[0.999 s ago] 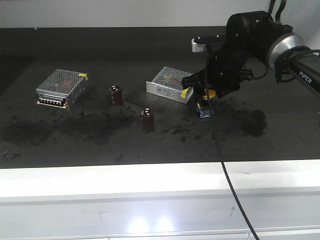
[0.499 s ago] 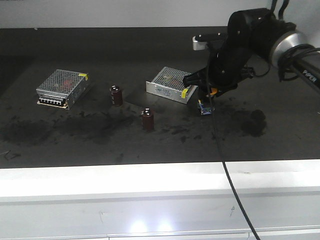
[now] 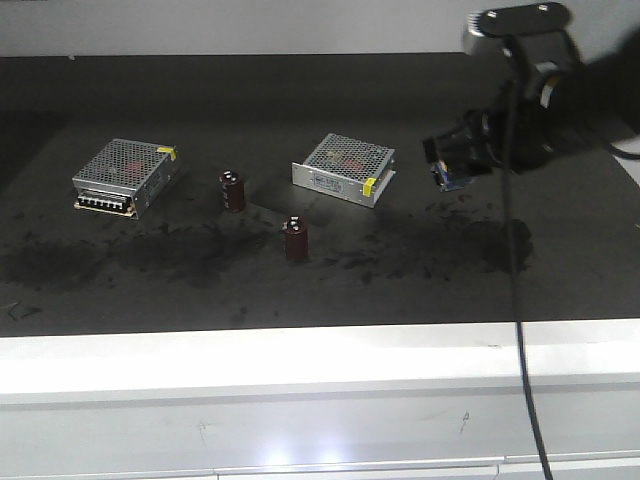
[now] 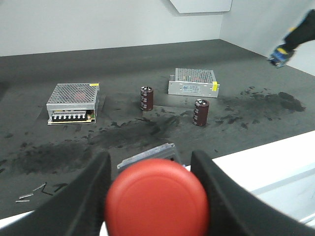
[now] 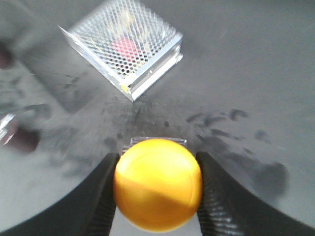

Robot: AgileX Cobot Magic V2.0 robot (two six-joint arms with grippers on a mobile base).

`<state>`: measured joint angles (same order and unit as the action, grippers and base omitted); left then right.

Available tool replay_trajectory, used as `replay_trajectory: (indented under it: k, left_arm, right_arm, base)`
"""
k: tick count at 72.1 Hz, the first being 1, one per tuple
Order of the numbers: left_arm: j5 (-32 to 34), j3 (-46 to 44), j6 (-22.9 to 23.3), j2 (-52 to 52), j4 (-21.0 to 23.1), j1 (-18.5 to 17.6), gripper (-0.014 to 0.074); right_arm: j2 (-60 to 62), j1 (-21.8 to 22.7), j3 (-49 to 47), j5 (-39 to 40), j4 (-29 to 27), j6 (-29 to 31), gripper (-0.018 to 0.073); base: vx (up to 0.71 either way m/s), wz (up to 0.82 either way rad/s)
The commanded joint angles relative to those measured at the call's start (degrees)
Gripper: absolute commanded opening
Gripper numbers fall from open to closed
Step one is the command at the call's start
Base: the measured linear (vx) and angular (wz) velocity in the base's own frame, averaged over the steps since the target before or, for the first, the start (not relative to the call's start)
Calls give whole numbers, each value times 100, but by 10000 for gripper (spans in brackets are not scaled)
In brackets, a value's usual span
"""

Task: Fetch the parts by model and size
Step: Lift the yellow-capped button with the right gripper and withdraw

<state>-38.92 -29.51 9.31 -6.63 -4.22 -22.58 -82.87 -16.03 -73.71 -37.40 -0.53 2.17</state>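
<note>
1. My right pincer [image 5: 156,164] is pinching the yellow button [image 5: 158,184], pressing against its round cap from both sides.
2. In the front view I am holding this button in the air at the right side of the dark table [image 3: 300,90]. Its blue base is pointing toward the nearer metal box [image 3: 345,168], with a clear gap between them.
3. My left pincer [image 4: 149,158] is pinching the red button [image 4: 156,197], with one dark finger on each side of the cap. A bit of grey base is showing just behind the cap.
4. The red button is sitting close in front of my left wrist camera, over the near white edge of the table. I cannot tell whether it is resting on anything.
5. The other metal box [image 3: 125,177] is lying well apart at the left of the table.
6. One brown can [image 3: 233,190] is standing upright between the two boxes. A second brown can [image 3: 295,239] is standing nearer the front edge, and neither is touching a box.
</note>
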Motion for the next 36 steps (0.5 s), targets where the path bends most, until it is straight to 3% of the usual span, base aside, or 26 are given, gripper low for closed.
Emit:
replay_trajectory:
  k: [1, 11, 36]
  left_arm:
    - [437, -125, 2, -86, 23, -20, -8]
    - [437, -125, 2, -86, 23, -20, -8]
    - [437, -125, 2, -86, 23, -20, -8]
  right_arm:
    - [868, 14, 693, 1116, 53, 73, -10]
    - [1917, 14, 1804, 1683, 53, 273, -10]
    - [5094, 14, 3654, 1973, -24, 325, -10]
  base:
    - [0, 0]
    - [0, 0]
    - [0, 0]
